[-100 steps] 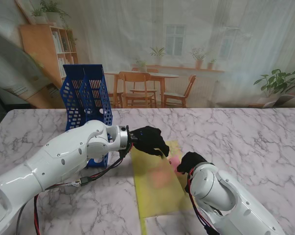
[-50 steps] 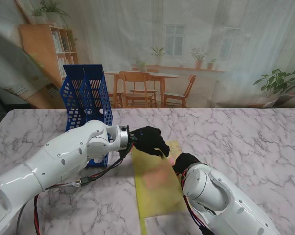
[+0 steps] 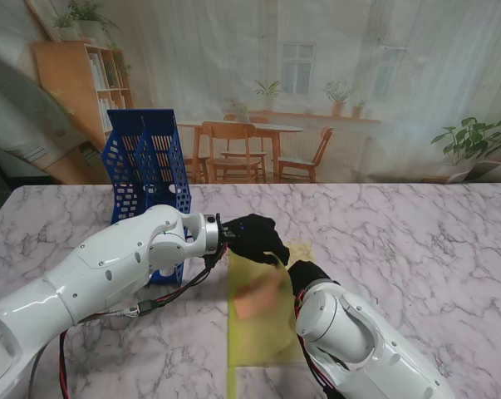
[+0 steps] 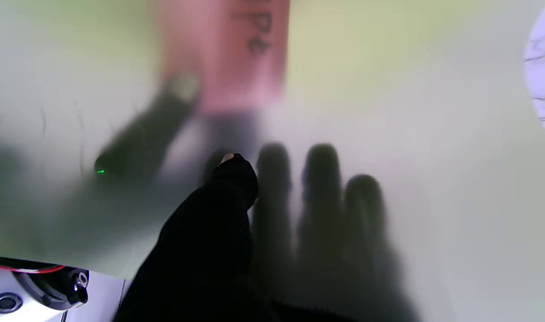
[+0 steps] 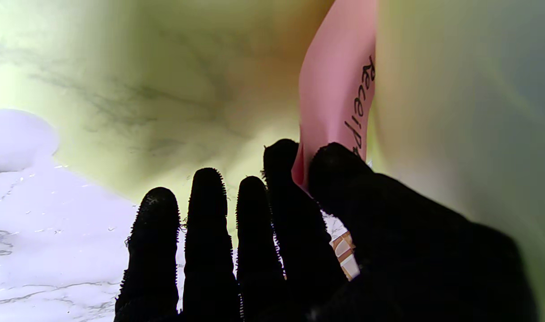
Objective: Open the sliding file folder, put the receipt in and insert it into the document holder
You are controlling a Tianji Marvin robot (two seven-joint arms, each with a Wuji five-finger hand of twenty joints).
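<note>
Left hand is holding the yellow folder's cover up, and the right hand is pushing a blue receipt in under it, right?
Not quite: the receipt is pink, not blue, as the right wrist view shows. The rest holds: the left hand lifts the yellow folder cover while the right hand feeds the receipt in.

Marble table [image 3: 416,224]: blue document holder [image 3: 146,179], folder [image 3: 262,332] (apparently yellow-green).

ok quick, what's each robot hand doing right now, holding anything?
Left robot hand: shut on the yellow folder's top sheet, holding it up.
Right robot hand: shut on the pink receipt, inside the folder.
</note>
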